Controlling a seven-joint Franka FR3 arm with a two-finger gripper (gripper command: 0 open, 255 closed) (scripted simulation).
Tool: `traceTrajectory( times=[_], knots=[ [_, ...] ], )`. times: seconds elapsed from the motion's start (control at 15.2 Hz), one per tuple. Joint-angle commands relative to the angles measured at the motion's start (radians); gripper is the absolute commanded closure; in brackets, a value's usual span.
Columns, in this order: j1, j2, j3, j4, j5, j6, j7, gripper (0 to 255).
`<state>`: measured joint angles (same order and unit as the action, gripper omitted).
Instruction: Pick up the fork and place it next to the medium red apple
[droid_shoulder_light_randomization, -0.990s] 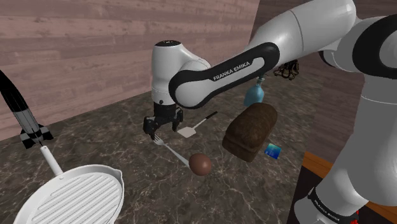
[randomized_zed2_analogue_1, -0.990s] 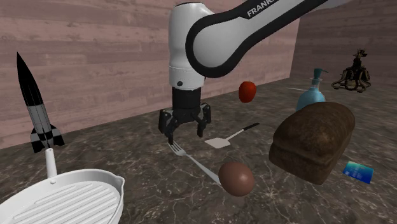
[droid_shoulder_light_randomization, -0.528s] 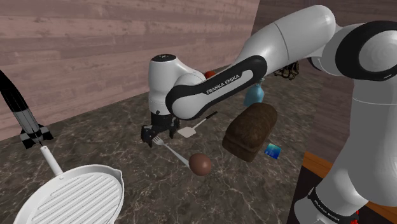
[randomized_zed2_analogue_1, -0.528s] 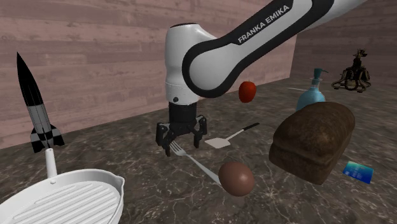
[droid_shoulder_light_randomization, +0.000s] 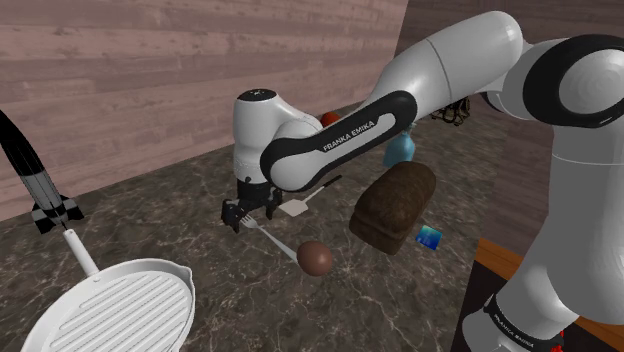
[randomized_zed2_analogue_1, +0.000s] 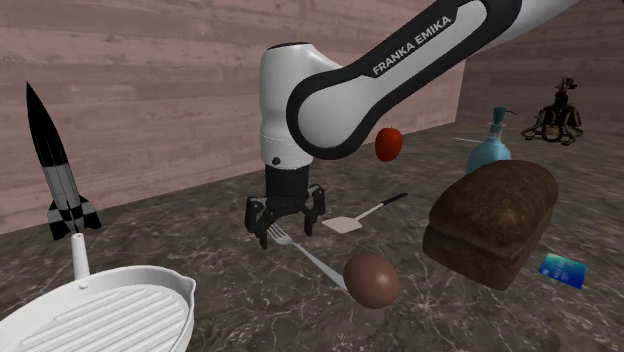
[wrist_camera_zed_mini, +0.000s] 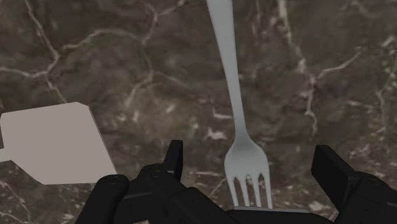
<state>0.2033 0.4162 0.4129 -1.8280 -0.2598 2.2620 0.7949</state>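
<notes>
Hovering low over the dark marble counter (randomized_zed2_analogue_1: 200, 235), the gripper (randomized_zed2_analogue_1: 283, 238) has its fingers (wrist_camera_zed_mini: 334, 168) spread wide. I see the fork's (wrist_camera_zed_mini: 236, 95) tines lying between them, with neither finger touching it. The fork lies flat, its handle running toward the near right, where a brown egg (randomized_zed2_analogue_1: 371, 278) sits at its end. A pale spatula (randomized_zed2_analogue_1: 352, 222) lies just right of the gripper. The red apple (randomized_zed2_analogue_1: 389, 143) is farther right, back by the plank wall, well apart from the fork.

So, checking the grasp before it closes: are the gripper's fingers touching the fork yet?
Apart. In the wrist view the open fingers stand either side of the fork, with dark counter showing in both gaps.
</notes>
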Motion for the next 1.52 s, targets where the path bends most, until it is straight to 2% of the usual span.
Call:
traceTrajectory(
  times=[0.0, 0.59, 1.45],
  knots=[
    [0.000, 0.000, 0.000, 0.000, 0.000, 0.000, 0.000, 255],
    [0.000, 0.000, 0.000, 0.000, 0.000, 0.000, 0.000, 255],
    [-0.015, -0.080, 0.024, 0.070, 0.051, -0.142, -0.037, 255]
  ],
)
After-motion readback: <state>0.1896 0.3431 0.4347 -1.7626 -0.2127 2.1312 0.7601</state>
